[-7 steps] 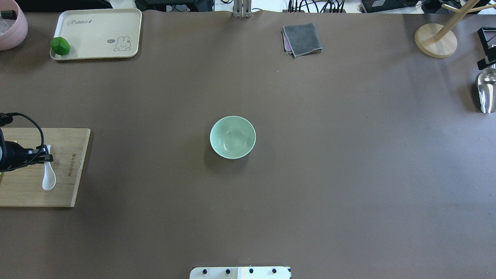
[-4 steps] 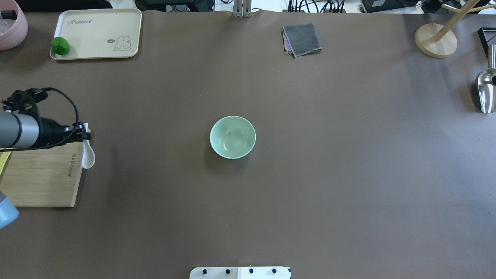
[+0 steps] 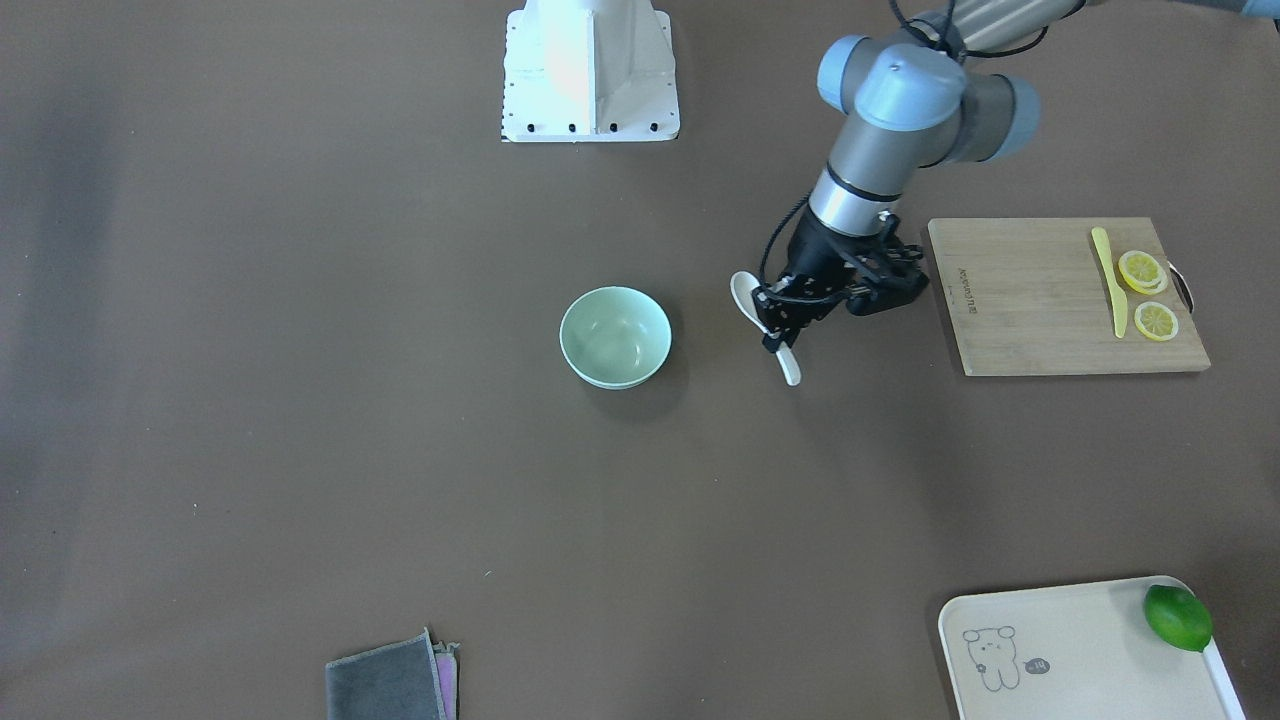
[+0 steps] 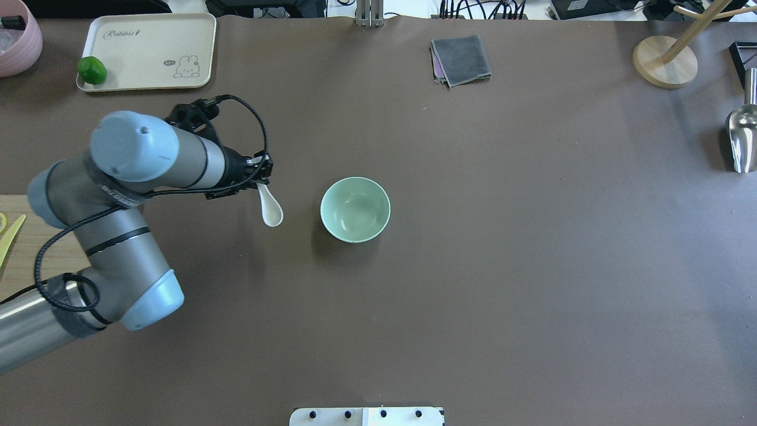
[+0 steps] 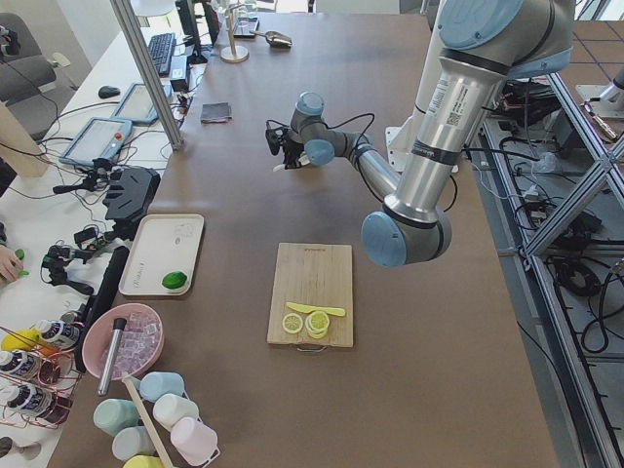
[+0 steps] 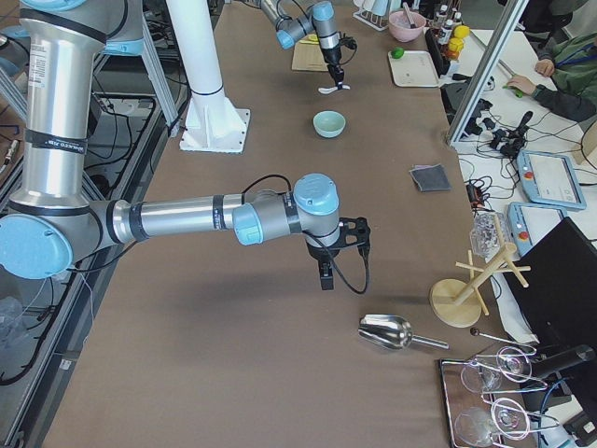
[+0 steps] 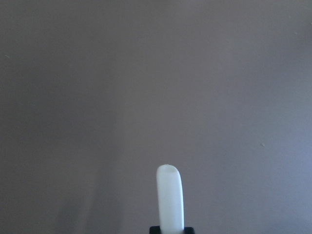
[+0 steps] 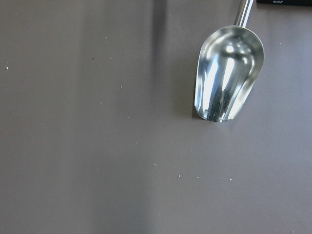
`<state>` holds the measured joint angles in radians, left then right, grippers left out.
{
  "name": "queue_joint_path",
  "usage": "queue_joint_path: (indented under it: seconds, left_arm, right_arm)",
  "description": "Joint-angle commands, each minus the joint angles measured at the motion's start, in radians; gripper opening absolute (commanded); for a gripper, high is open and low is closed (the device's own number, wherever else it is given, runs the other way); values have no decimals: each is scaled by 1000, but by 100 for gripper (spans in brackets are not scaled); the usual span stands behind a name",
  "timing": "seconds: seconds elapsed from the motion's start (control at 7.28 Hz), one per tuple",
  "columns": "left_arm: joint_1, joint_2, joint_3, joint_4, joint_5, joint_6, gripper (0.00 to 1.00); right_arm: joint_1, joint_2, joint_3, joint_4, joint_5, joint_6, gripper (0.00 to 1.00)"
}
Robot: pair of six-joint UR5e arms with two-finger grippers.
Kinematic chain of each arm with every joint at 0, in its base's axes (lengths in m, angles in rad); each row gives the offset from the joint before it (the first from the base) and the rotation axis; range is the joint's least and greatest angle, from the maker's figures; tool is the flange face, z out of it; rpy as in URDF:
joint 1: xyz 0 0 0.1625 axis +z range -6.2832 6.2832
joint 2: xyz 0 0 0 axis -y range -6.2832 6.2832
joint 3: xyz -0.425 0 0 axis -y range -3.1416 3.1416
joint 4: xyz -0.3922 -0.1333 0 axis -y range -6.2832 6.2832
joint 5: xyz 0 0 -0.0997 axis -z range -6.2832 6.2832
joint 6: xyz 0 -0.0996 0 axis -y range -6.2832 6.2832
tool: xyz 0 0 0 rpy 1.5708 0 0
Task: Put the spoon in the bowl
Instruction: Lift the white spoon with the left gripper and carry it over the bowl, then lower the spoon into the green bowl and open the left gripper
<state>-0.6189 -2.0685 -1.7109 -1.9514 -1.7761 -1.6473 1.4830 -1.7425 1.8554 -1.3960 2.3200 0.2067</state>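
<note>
My left gripper (image 4: 261,178) is shut on the handle of the white spoon (image 4: 271,211) and holds it above the table, just left of the mint-green bowl (image 4: 355,209), apart from it. In the front-facing view the spoon (image 3: 744,292) hangs from the gripper (image 3: 777,326) to the right of the bowl (image 3: 615,336). The left wrist view shows only the spoon's handle end (image 7: 169,195) over bare table. The bowl holds nothing. My right gripper (image 6: 326,276) shows only in the exterior right view, low over the table near a metal scoop; I cannot tell if it is open or shut.
A wooden cutting board (image 3: 1040,300) with a pale-yellow knife (image 3: 1108,280) and lemon slices (image 3: 1141,270) lies at the robot's left. A cream tray (image 4: 148,50) with a lime (image 4: 91,70), a grey cloth (image 4: 461,59), a metal scoop (image 4: 742,139) and a wooden stand (image 4: 664,62) sit along the far and right edges.
My left arm has lifted the spoon off the cutting board and carried it to the right, toward the bowl. The bowl has not moved.
</note>
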Motion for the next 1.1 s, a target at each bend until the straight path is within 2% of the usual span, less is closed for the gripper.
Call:
queue_joint_path:
  seconds: [0.0,0.14,0.27,0.41,0.55,0.96]
  left_arm:
    - [80,-158,109,23,87,-71,0]
    - [100,-194,132,25,102,-72,0]
    - [103,-197,137,23,106,-72,16]
    - [103,-193,139,23,107,-66,82]
    - [103,-191,137,23,107,-62,96]
    - [93,-183,116,25,100,-52,97]
  right_arm:
    - [2,-12,-2,3,-1,-4,100]
    - [2,-12,-2,5,-1,-4,100]
    - [2,-12,-4,6,-1,-4,100]
    - [2,-12,-4,6,-1,-4,100]
    - [2,-12,-4,6,-1,-4,100]
    - [2,-15,-4,6,-2,-4,100]
